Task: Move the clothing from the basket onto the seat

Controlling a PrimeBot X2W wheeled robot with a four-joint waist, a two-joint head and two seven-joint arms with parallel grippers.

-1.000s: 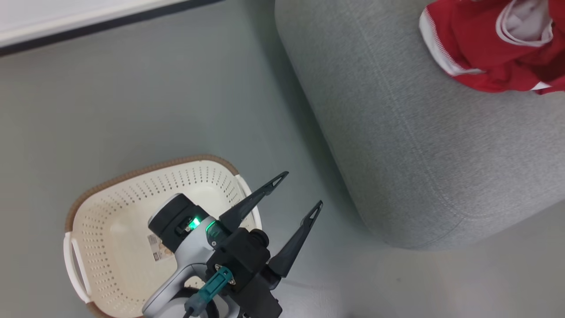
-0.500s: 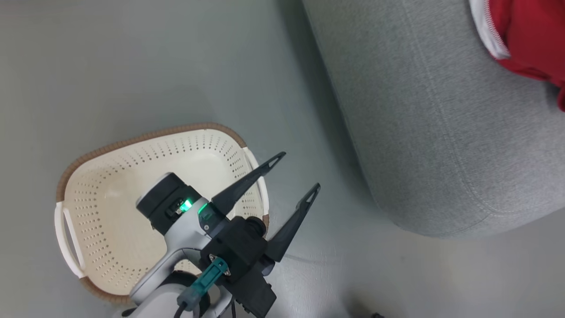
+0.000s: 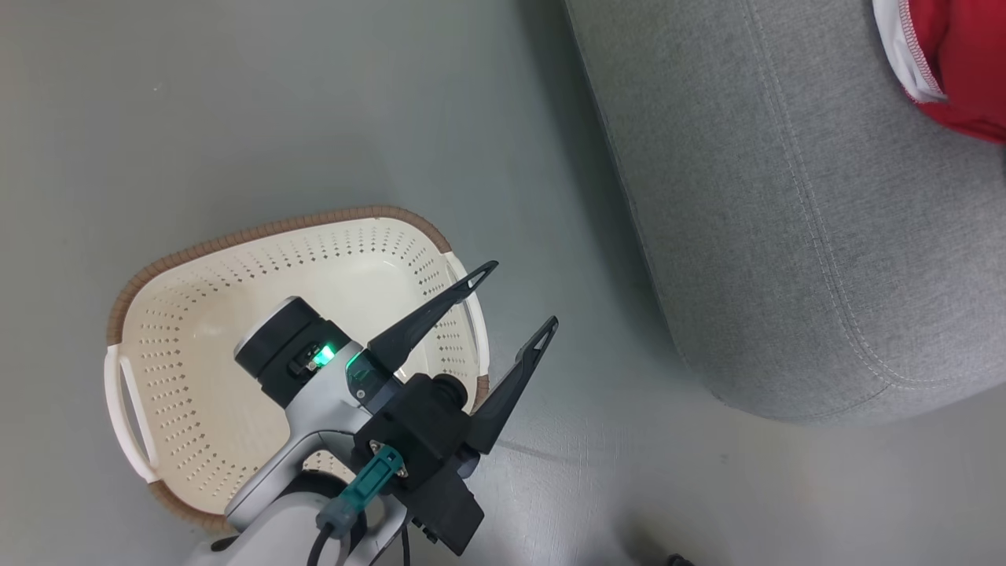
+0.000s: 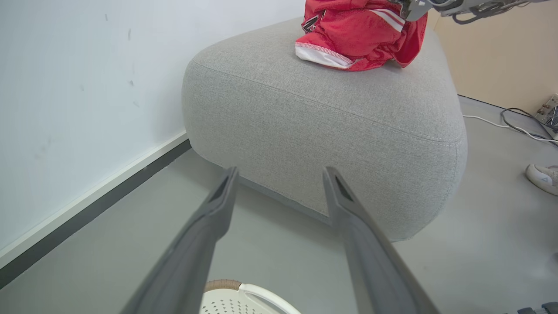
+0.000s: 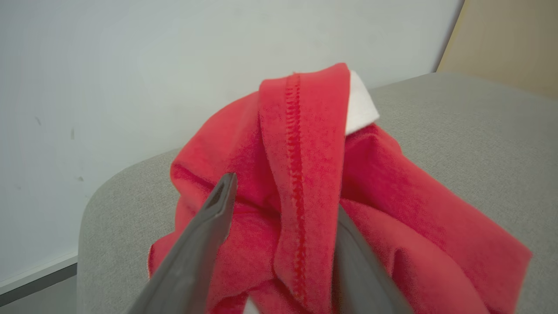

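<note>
Clothing [image 4: 357, 39] heaped on seat [image 4: 331, 109], well apart from basket [image 3: 275, 228] on floor [image 3: 236, 118]; left jaws open, idle over basket rim; right jaws spread astride a red fold, apparently for release.

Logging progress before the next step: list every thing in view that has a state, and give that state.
basket: upright, no clothing in the part that shows.
clothing: bunched in a heap on the seat.
seat: carries the clothing on top.
left gripper: open, empty.
right gripper: open, a red fold of the clothing between its fingers.
</note>
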